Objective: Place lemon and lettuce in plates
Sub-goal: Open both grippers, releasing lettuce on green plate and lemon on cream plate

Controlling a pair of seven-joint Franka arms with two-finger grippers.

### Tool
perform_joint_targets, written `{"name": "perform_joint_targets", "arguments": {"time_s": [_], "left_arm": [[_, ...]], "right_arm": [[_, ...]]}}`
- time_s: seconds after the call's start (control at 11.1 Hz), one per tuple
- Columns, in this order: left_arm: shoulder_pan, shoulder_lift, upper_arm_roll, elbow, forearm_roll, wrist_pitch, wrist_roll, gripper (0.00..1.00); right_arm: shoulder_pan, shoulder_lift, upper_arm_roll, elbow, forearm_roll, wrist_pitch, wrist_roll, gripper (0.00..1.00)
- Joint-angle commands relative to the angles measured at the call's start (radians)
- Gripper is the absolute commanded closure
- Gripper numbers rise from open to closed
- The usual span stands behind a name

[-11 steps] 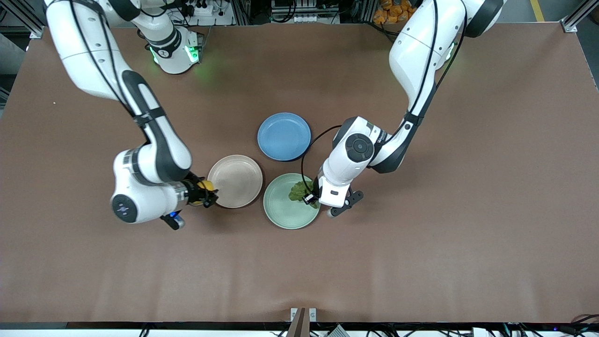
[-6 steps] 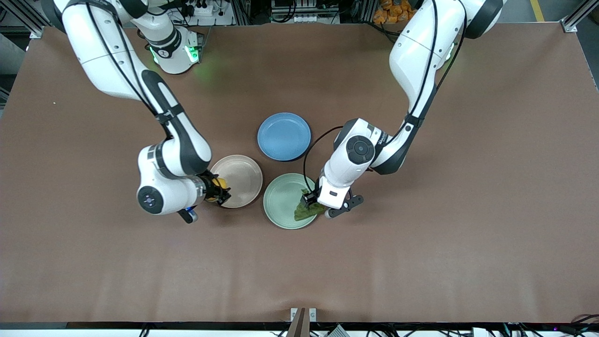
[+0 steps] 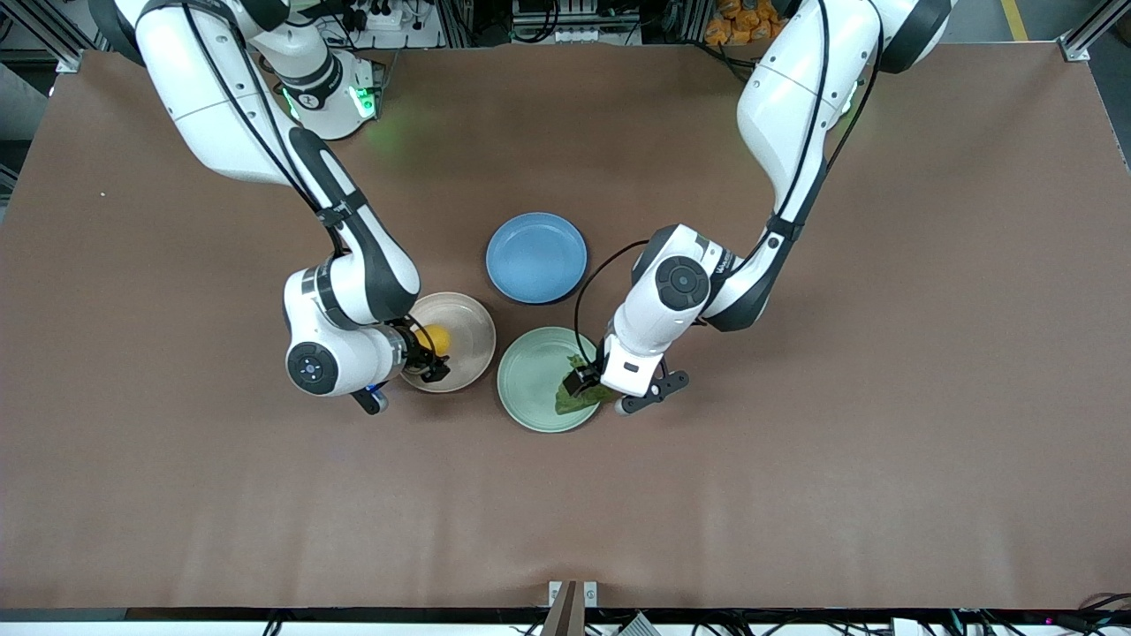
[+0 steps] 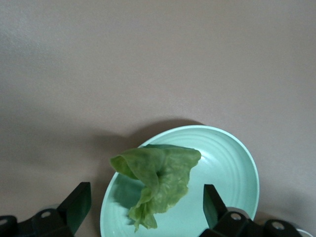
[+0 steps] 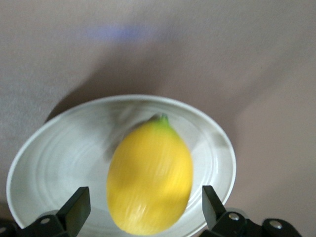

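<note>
Since a second ago: right gripper [image 3: 430, 353] advanced from the table beside the beige plate [image 3: 464, 329] to over that plate, fingers [image 5: 74, 210] now spread with gaps either side of the lemon [image 3: 436, 338], grip released; lemon over the beige plate's bowl, slightly left of its centre in the front view, contact with the plate impossible to judge; left gripper [image 3: 581, 382] over the green plate [image 3: 530, 371], also released, fingers [image 4: 76, 205] wide and clear of the lettuce [image 3: 576, 395]; lettuce now lying in the green plate near its 4 o'clock rim; blue plate [image 3: 535, 257] at 12 o'clock of the green one, bare.
</note>
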Motion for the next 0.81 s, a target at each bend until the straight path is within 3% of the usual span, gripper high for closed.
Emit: {"name": "perform_joint_targets", "arguments": {"time_s": [0.0, 0.45, 0.72], "left_arm": [[0.006, -0.019, 0.005, 0.005, 0.093, -0.092, 0.022, 0.0], [0.028, -0.056, 0.006, 0.004, 0.106, -0.212, 0.071, 0.0], [0.063, -0.08, 0.006, -0.003, 0.164, -0.311, 0.133, 0.0]], "right_arm": [[-0.051, -0.024, -0.003, -0.02, -0.024, -0.003, -0.082, 0.0], [-0.21, -0.042, -0.009, -0.023, -0.104, -0.128, -0.441, 0.0], [-0.238, -0.097, -0.009, -0.107, -0.248, -0.123, -0.535, 0.0]]}}
